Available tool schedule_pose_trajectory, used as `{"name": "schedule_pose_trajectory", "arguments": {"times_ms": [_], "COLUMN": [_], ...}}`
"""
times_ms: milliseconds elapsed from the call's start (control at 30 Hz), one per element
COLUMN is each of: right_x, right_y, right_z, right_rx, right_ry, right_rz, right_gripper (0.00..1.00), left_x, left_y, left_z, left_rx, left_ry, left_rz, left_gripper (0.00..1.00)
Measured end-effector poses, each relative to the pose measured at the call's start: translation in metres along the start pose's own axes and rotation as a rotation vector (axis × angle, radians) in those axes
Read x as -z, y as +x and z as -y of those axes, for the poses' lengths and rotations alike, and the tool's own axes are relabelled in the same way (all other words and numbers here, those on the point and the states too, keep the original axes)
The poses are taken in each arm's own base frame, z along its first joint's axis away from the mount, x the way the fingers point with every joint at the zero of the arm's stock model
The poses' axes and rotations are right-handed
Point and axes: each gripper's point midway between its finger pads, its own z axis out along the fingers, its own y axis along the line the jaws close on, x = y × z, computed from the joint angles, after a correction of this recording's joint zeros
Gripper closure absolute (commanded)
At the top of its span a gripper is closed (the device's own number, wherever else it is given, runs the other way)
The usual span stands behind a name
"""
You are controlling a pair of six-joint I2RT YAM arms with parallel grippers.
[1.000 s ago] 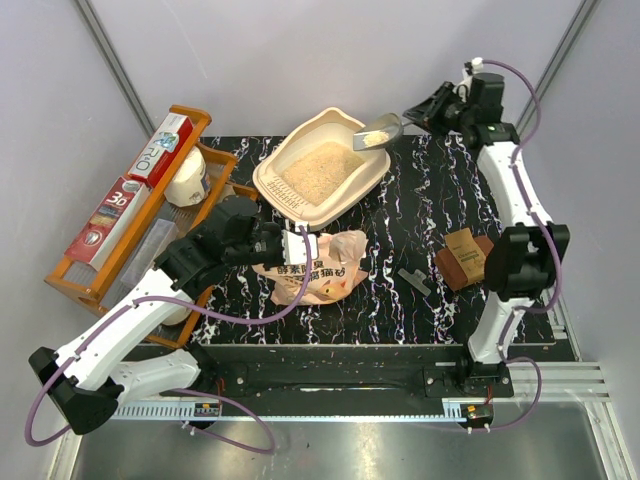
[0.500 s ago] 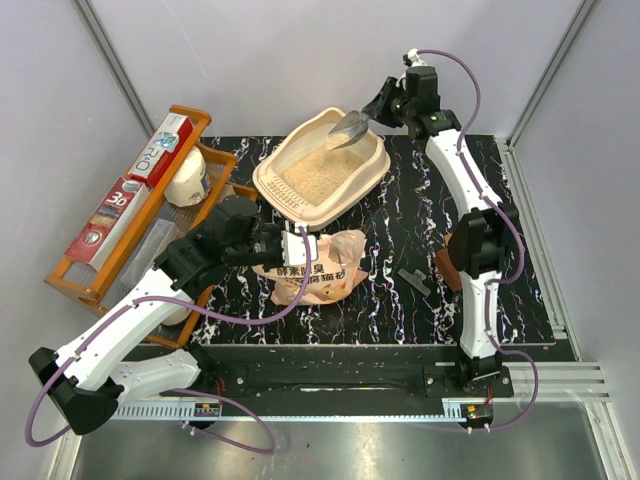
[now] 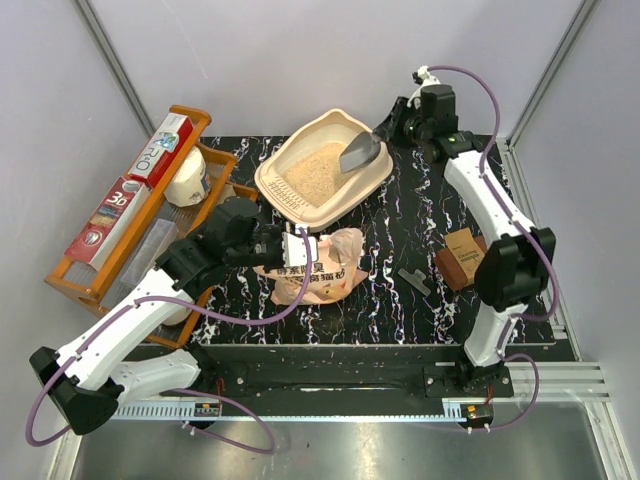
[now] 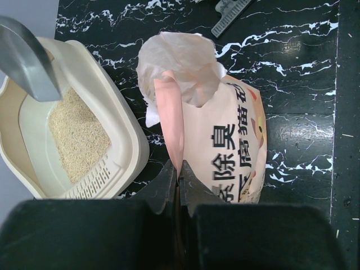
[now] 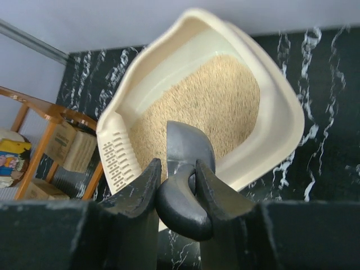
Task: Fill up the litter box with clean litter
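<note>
The right gripper (image 5: 177,169), clamped on the grey scoop (image 3: 358,152), holds it angled over the litter box (image 3: 322,124) rim toward the clean litter (image 3: 312,172); the left gripper (image 4: 177,175) pinches the pink bag (image 4: 230,140).

The cream-beige plastic litter box (image 3: 268,192) is hemmed in on two sides. The orange wooden rack (image 3: 192,116) stands close by its left corner. The pink crinkled bag (image 3: 325,278), pinched in the left claw (image 3: 303,245), lies just before its near rim. Over its far right rim hangs the dark grey scoop (image 3: 360,152), gripped by the right claw (image 3: 384,129). Right of the box the black marbled counter (image 3: 420,200) lies open, as far as a brown box (image 3: 463,255) and a small grey piece (image 3: 412,280).
</note>
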Motion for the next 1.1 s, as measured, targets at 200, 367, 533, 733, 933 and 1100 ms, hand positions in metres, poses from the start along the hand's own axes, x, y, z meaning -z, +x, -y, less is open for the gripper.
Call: {"name": "schedule_pose_trajectory", "arguments": {"times_ms": [200, 367, 533, 733, 933, 1100], "right_x": [0.025, 0.025, 0.038, 0.106, 0.161, 0.165], "right_y": [-0.052, -0.063, -0.064, -0.075, -0.038, 0.026], "right_z": [-0.023, -0.018, 0.015, 0.126, 0.184, 0.174], "right_rx": [0.133, 0.202, 0.199, 0.095, 0.013, -0.02], "right_ry": [-0.058, -0.038, 0.022, 0.252, 0.402, 0.301], "right_rz": [0.185, 0.228, 0.227, 0.267, 0.241, 0.086], "right_gripper": [1.0, 1.0, 1.0, 1.0, 1.0, 0.93], "left_x": [-0.001, -0.001, -0.001, -0.003, -0.004, -0.004], "left_y": [0.002, 0.002, 0.002, 0.003, 0.003, 0.003], "left_z": [0.001, 0.001, 0.001, 0.001, 0.002, 0.002], "left_rx": [0.002, 0.002, 0.003, 0.003, 0.016, 0.03], "left_ry": [0.003, 0.003, 0.003, 0.002, 0.0, 0.0], "left_rz": [-0.002, -0.002, -0.002, 0.0, 0.005, 0.007], "left_gripper": [1.0, 1.0, 1.0, 1.0, 1.0, 1.0]}}
